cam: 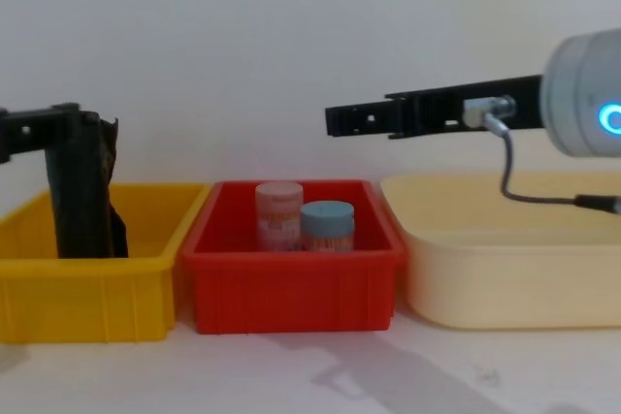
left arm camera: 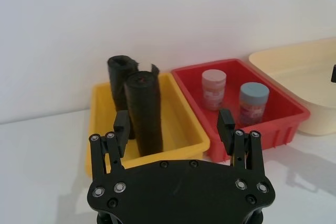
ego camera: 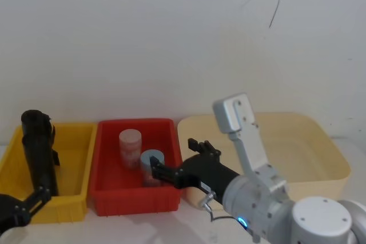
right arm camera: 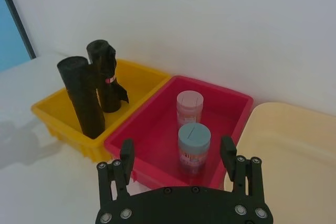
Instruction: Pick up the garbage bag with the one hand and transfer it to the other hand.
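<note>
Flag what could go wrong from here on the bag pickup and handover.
1. The garbage bag stands close beside the flapped roll in the yellow bin; the open left claw may catch both, or the wrong one.
2. In the left wrist view the bag sits off-centre, near one finger, so closing could tip it.
3. The open right claw hovers in front of the red bin; a slipped handover would likely drop the bag there.

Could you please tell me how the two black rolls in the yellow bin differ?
The front roll is smooth and tightly wound; the back roll has a loose flap and a small red mark. The front roll stands by the yellow bin's near edge, the back roll farther in. Both are black and stand in that bin.
</note>
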Motion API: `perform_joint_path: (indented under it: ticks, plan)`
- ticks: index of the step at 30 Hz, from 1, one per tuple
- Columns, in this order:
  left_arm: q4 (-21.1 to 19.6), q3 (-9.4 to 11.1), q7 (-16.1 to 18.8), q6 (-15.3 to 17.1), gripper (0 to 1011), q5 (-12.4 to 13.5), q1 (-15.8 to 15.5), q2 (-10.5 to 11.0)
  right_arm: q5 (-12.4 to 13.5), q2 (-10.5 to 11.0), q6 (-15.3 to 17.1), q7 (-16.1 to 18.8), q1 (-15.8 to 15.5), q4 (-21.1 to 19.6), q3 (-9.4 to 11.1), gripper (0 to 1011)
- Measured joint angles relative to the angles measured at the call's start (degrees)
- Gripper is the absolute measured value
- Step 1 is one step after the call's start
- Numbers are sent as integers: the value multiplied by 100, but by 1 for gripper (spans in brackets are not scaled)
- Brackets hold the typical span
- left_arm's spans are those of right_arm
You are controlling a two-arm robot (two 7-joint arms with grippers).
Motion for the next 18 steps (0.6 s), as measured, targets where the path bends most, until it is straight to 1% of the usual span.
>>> perform_joint_path:
  ticks: [6, 9, 11, 12, 15, 16, 17, 18]
  plan:
    - [125, -167, -81, -6, 1001, -136, -44, 11, -83, -149, 133, 19, 304, 318, -126, 1001]
    - [196, -197, -137, 22, 1001, -186, -110, 22, -109, -197, 165, 36, 393, 422, -162, 1002]
    - [328, -217, -222, 70, 1001, -247, -242, 43, -129, -245, 185, 53, 482, 541, -199, 1001]
    - [328, -217, -222, 70, 1001, -247, -242, 43, -139, -271, 194, 70, 533, 606, -215, 1001]
    - [486, -213, -343, 113, 1001, -300, -411, 61, -157, -307, 205, 89, 600, 714, -237, 1001]
    - [604, -190, -410, 135, 1001, -324, -529, 68, -167, -331, 207, 105, 652, 793, -251, 1001]
    - [656, -178, -443, 144, 1001, -335, -585, 70, -173, -342, 208, 115, 674, 827, -256, 1001]
    - [791, -146, -522, 160, 1001, -362, -725, 70, -177, -352, 208, 120, 694, 859, -262, 1001]
